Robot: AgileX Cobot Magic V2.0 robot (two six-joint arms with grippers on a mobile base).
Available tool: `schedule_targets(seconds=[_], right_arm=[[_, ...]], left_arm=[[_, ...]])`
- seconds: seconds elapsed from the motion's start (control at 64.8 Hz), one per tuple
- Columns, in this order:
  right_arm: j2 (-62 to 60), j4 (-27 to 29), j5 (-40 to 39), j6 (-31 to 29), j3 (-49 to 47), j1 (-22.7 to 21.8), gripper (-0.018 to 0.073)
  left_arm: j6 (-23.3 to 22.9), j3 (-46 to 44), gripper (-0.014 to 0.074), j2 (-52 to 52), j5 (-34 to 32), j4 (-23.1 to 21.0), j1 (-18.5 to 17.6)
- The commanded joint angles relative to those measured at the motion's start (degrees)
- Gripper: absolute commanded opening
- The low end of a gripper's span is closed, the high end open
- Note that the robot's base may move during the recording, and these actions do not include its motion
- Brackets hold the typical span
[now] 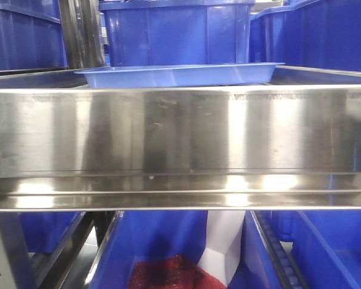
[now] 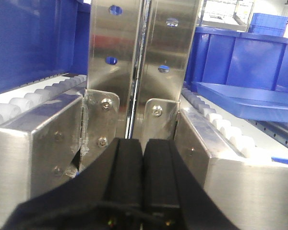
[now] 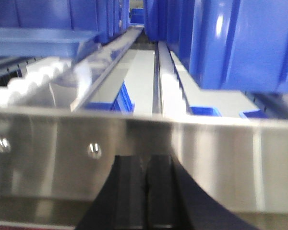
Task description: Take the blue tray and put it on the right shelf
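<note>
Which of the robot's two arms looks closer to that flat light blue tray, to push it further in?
Probably the left. From the left gripper, shut and empty, the blue tray lies sharp and near on the shelf rollers. From the right gripper, also shut, the tray is only a blur off to the side.

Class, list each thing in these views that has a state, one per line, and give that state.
Blue tray: resting flat on the shelf, not held.
Shelf: loaded, carrying the tray and bins.
Bin behind the tray: upright on the shelf.
Left gripper: jaws shut, empty.
Right gripper: jaws shut, empty.
</note>
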Motion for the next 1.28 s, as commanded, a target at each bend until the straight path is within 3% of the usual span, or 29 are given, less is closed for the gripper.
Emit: schedule_targets(seconds=[0.0,0.262,1.266], right_arm=[[-1.3,0.5,-6.2,-0.7,-0.4,-0.8,0.0056],[-1.3,0.7,-10.2,-0.7,-0.4,-1.4,0.0056],[-1.3,0.7,-10.2,-0.7,-0.4,-1.4,0.0056]], left_arm=[[0.2,1.7,-0.0048,-0.8,-5.6,-0.4,0.1],[0.2,1.7,-0.0048,-0.8,-5.6,-0.4,0.1],[0.2,1.7,-0.0048,-0.8,-5.6,-0.4,0.1]])
